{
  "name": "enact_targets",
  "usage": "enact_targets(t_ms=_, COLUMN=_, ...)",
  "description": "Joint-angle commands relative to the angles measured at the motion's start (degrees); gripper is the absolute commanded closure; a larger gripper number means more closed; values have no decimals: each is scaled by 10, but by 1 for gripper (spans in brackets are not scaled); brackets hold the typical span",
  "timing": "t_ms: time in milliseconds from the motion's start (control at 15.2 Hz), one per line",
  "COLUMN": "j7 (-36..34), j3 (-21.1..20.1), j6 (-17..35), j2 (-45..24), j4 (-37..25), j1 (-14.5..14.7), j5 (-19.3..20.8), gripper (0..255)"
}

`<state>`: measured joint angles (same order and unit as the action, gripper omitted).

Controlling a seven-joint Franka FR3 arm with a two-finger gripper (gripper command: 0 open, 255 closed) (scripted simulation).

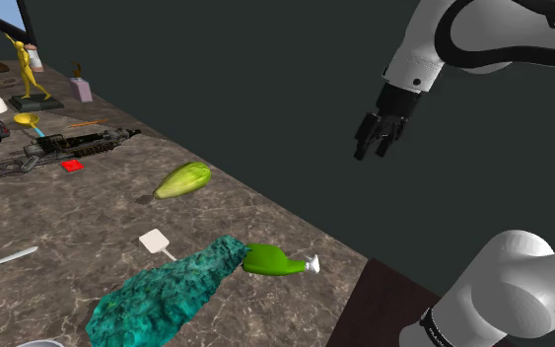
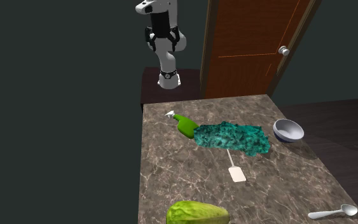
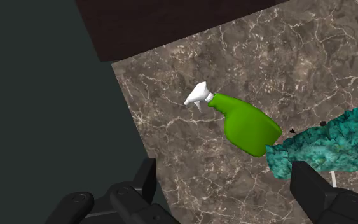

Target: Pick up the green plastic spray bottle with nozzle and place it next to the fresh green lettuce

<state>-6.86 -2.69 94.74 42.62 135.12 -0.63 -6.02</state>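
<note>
A green spray bottle (image 1: 273, 261) (image 2: 185, 125) (image 3: 246, 124) with a white nozzle lies on its side on the marble counter (image 1: 88, 217), near the corner by the stand. Its base touches a rough teal mass (image 1: 167, 291) (image 2: 234, 137) (image 3: 336, 143). The pale green lettuce (image 1: 183, 179) (image 2: 196, 214) lies further along the counter, apart from the bottle. My gripper (image 1: 374, 150) (image 2: 162, 42) (image 3: 228, 191) hangs high above the counter's edge, well clear of the bottle. It is open, with nothing between its fingers.
A white flat paddle (image 1: 154, 240) (image 2: 236, 173) lies between the teal mass and the lettuce. A bowl (image 2: 289, 130) and a spoon (image 2: 333, 213) sit along the counter's other side. A dark tool (image 1: 78, 143), a red square (image 1: 72, 166) and a yellow figurine (image 1: 27, 69) stand beyond the lettuce.
</note>
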Motion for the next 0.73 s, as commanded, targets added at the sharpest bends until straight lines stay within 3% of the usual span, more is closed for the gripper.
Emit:
enact_targets(t_ms=0, j7=0, j3=0, j6=0, j2=0, j4=0, j1=0, j5=0, gripper=0)
enact_targets(t_ms=660, j7=149, j3=5, j6=198, j2=-76, j4=133, j1=56, j5=4, gripper=0)
